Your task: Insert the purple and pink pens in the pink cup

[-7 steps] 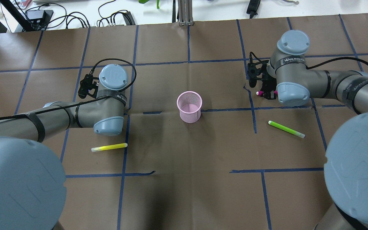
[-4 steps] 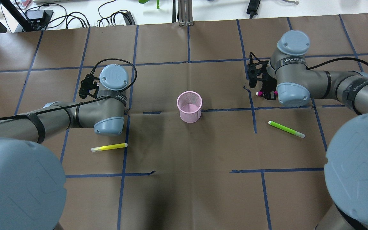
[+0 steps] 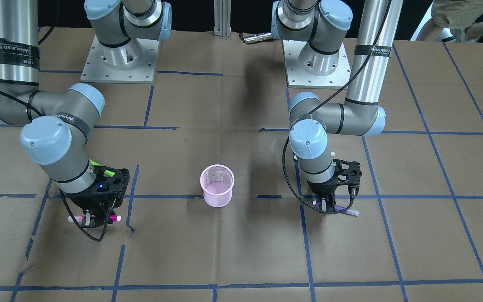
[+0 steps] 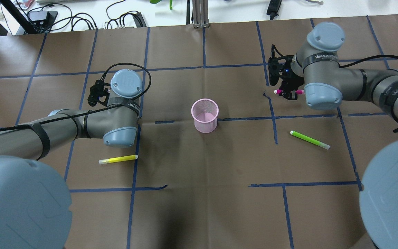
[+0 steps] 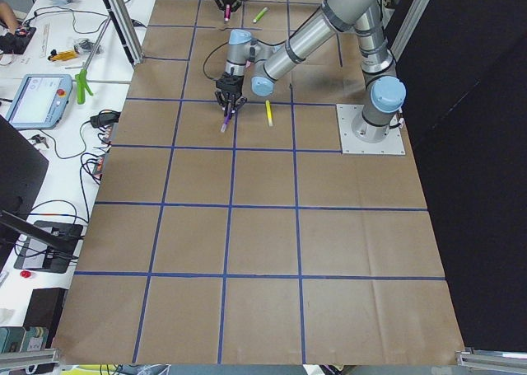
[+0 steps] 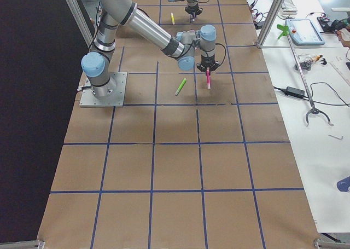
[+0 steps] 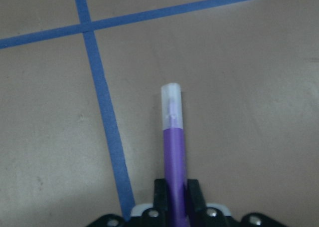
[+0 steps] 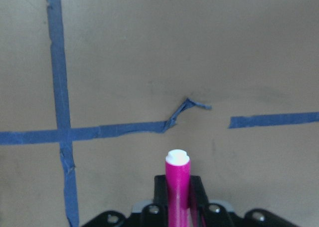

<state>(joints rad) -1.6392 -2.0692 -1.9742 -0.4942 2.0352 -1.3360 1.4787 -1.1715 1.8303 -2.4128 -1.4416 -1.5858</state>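
Fingers [image 8: 159, 189] of right gripper [image 8: 178, 181] pinch pink pen [image 8: 177, 166]; left gripper [image 7: 175, 186], purple pen [image 7: 174, 147].

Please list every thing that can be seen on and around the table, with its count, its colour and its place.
pink cup: one, pink mesh, upright at the table's middle, nothing visible inside
purple pen: one, purple with a clear cap, held in the left gripper
pink pen: one, pink with a white end, held in the right gripper
yellow pen: one, yellow, lying on the table on the robot's left
green pen: one, green, lying on the table on the robot's right
table: one, brown paper with blue tape lines
cables: several, black, beyond the far edge
left gripper: one, black, shut on the purple pen
right gripper: one, black, shut on the pink pen
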